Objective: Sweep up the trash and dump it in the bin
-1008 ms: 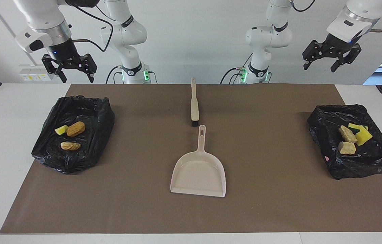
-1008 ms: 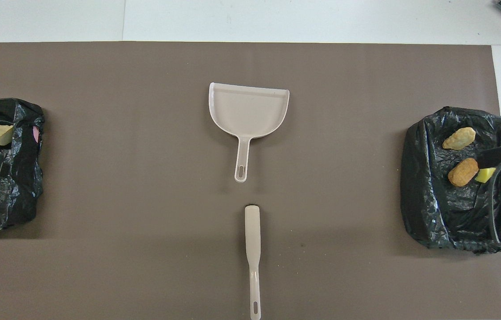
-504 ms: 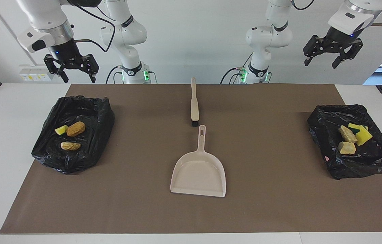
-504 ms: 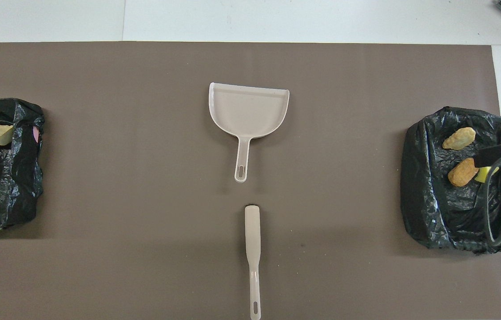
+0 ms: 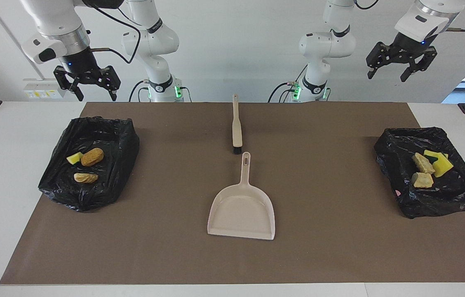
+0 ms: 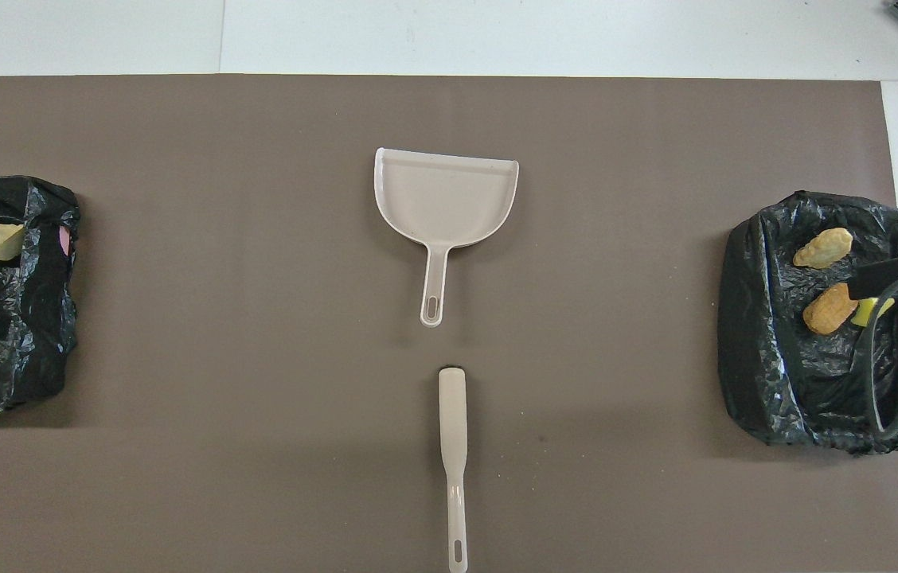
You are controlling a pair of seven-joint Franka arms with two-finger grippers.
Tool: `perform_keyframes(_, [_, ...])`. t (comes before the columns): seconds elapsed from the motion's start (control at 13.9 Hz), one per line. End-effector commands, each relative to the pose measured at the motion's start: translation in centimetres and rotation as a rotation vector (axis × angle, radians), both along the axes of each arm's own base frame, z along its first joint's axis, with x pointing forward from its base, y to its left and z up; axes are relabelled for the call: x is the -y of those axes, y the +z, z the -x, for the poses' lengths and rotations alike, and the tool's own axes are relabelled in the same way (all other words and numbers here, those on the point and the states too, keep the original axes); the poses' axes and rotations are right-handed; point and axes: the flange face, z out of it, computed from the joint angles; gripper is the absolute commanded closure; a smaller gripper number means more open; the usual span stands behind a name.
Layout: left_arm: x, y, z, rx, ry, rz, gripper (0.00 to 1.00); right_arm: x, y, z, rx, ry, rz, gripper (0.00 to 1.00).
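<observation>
I'm reading the overhead view as a clock face, with six o'clock toward the robots.

Nearest at six lies the brush, flat on the brown mat with its bristle end toward the centre. Just apart from it is the handle tip of the dustpan, whose pan sits a little toward twelve of centre and looks empty.

My worry here is that the two tools lie nearly end to end. A sloppy descent on the thin, flat brush handle could knock the dustpan askew or skid the brush away.

The trash is off the mat already. At three o'clock the bin at the right arm's end holds a yellow sponge bit, a brown lump and a beige chunk. At nine o'clock the bin at the left arm's end holds two pale foam chunks and a yellow-green sponge. I judge there is nothing left to sweep.

The other risk is the cable looping over the three o'clock bin. If it swings low it could snag the loose black liner and tip scraps back out.

The right gripper hangs high over the three o'clock bin, pointing down, fingers spread wide, holding nothing. The left gripper is raised higher over the nine o'clock bin, pointing down, jaws apart and empty.
</observation>
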Motion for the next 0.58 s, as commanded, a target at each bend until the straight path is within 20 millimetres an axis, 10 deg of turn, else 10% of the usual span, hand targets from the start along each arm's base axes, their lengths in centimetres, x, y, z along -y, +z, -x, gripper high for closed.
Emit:
perform_keyframes(0.0, [-0.28, -0.11, 0.52, 0.016, -0.001, 0.019, 0.0, 0.08, 0.26, -0.02, 0.013, -0.018, -0.016, 0.0])
perform_keyframes(0.5, [-0.6, -0.17, 0.58, 0.009, 0.003, 0.018, 0.0, 0.08, 0.25, 0.0, 0.012, -0.018, -0.016, 0.0])
